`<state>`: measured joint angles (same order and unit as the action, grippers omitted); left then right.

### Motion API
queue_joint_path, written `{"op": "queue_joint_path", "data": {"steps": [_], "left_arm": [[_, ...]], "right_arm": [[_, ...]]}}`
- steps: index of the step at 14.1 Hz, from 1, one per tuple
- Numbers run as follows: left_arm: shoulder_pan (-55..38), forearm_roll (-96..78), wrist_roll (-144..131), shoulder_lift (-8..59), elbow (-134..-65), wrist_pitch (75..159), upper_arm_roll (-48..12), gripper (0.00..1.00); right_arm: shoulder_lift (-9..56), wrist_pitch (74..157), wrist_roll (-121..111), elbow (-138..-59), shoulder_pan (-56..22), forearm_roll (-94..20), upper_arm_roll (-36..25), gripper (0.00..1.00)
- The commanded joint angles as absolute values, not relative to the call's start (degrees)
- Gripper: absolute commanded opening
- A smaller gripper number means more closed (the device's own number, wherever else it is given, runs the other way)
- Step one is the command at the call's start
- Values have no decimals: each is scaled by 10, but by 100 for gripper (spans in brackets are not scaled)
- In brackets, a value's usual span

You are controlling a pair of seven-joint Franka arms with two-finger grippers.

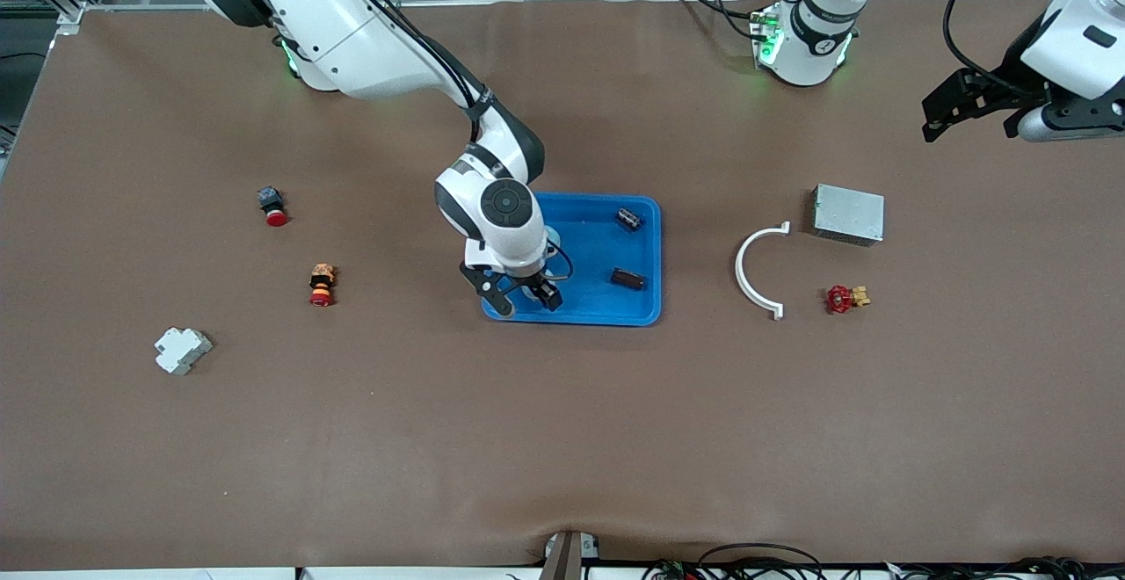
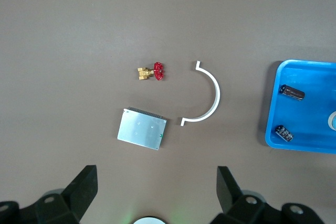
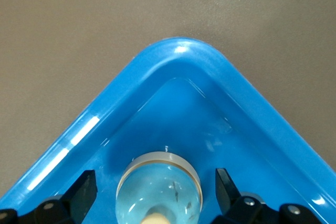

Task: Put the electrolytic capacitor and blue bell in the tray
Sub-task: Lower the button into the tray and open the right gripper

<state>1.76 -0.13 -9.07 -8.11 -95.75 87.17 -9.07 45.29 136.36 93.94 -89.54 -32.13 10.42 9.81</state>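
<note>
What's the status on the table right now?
Right gripper open over the tray corner, blue bell resting in it between the fingers. Two capacitors in tray. Left gripper open, waiting. Nothing in the way.

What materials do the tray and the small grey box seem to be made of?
The tray: probably glossy bright blue plastic; light glints along its rounded rim in the right wrist view. The grey box: likely bare sheet metal, matte silver with flat faces and sharp edges.

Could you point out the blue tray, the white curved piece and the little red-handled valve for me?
blue tray (image 1: 646, 257): front view, on its bare floor near the rim.
white curved piece (image 1: 743, 279): front view, on the middle of its arc.
red-handled valve (image 1: 839, 299): front view, on the red handwheel.
</note>
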Motion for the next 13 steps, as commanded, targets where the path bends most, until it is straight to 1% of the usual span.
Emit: {"op": "queue_joint_path", "data": {"steps": [1,6,9,13], "left_arm": [[23,1,-91,-90,-965,877,-95,100],[24,0,-92,-93,-961,877,-95,100],[23,0,-93,-92,-962,877,-96,100],[23,0,-93,-94,-961,878,-96,100]], "right_arm": [[445,1345,955,-888,-330,116,91,100],[426,1302,952,-878,-330,113,96,100],[384,1227,940,-866,-320,109,99,100],[323,1130,816,-868,-271,97,99,100]]}}
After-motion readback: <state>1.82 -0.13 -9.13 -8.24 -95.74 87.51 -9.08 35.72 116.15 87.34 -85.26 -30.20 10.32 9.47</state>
